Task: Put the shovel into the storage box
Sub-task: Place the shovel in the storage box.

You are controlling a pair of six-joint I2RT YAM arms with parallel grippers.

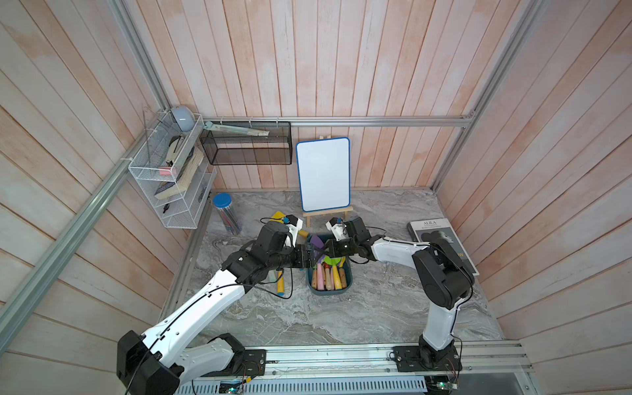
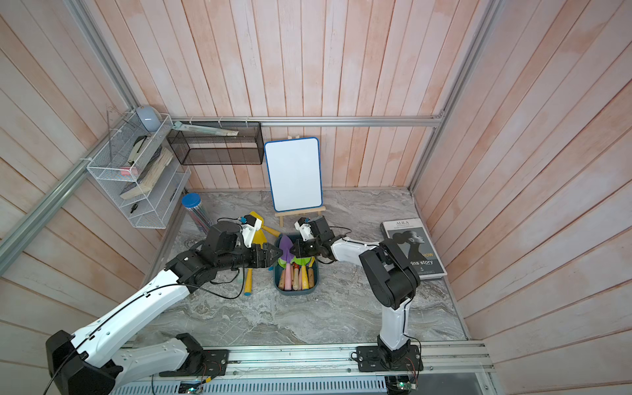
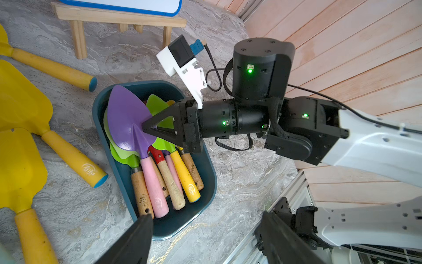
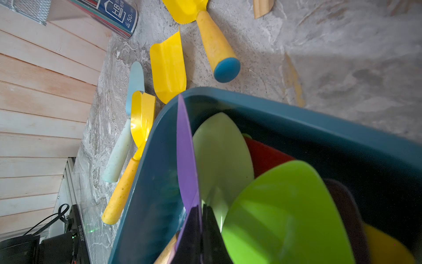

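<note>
Over the middle of the table (image 1: 342, 318), in both top views, the arms meet above the storage box (image 1: 329, 292). From the box's right side the right gripper (image 1: 327, 250) is pressed together on the blade of the purple shovel (image 1: 316, 242). That shovel is inside the box, blade toward the far end, on top of other shovels. At the box's left rim the left gripper (image 2: 276, 254) hovers, jaws spread, holding nothing. Some yellow shovels (image 2: 249, 280) lie on the table just left of the box, partly under the left arm. A whiteboard (image 1: 323, 174) stands behind the box; a book (image 1: 427, 236) lies well to the right.

Left wrist view: left gripper (image 3: 205, 216) wide apart, empty, above the box's near end. The right gripper (image 3: 148, 125) pinches the purple blade near its neck. The purple shovel's pink handle (image 3: 153, 182) lies over wooden, pink and yellow handles in the box (image 3: 205, 194). Green blades (image 3: 159, 142) sit under the purple one. Yellow shovels (image 3: 22, 102) are outside, on the table.

Right wrist view: purple blade (image 4: 186, 155) edge-on, running in between the closed fingers (image 4: 212, 235). Box wall (image 4: 159, 160) is beside it, green blades (image 4: 285, 217) inside. A pale blue shovel (image 4: 134, 84) and yellow shovels (image 4: 167, 70) lie on the table outside the box.
</note>
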